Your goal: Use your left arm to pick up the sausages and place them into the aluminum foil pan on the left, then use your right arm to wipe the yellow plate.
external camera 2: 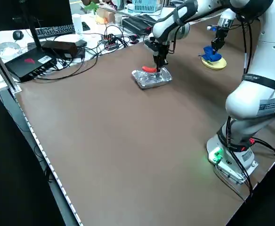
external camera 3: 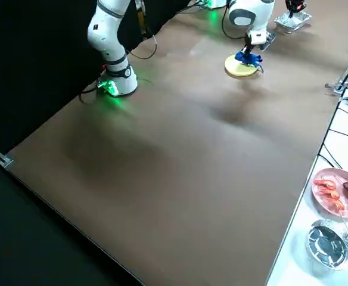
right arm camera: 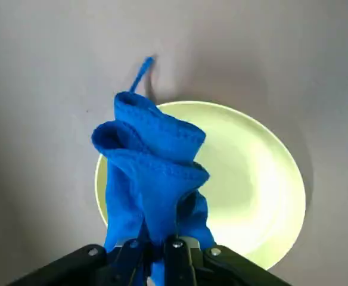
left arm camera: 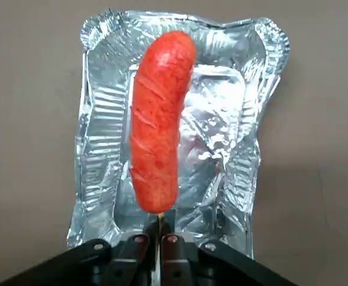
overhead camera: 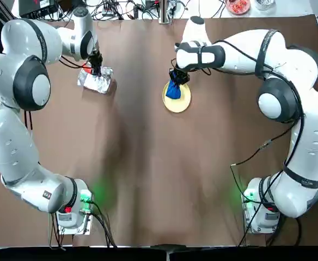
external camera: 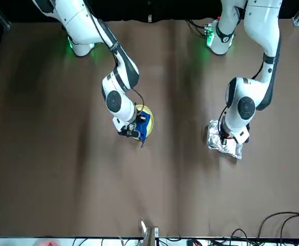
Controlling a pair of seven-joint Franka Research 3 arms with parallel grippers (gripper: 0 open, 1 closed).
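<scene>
My left gripper [left arm camera: 158,238] is shut on one end of the red-orange sausage [left arm camera: 159,119], which hangs over the crinkled aluminum foil pan [left arm camera: 233,119]. From overhead, this gripper [overhead camera: 96,70] is at the far left of the table, right above the pan [overhead camera: 102,84]. In the left side view the sausage [external camera 2: 149,69] lies level, just above the pan [external camera 2: 151,79]. My right gripper [right arm camera: 156,247] is shut on a blue cloth [right arm camera: 153,173] that droops over the yellow plate [right arm camera: 251,179]. The cloth [overhead camera: 173,89] covers the plate's [overhead camera: 179,102] far left part.
Off the table's far edge stand a pink plate [external camera 3: 338,190] with more sausage pieces and a round foil cup [external camera 3: 331,243]. Cables, a keyboard and a black box [external camera 2: 31,63] lie past the left end of the table's far edge. Both arm bases [overhead camera: 74,209] sit at the near edge.
</scene>
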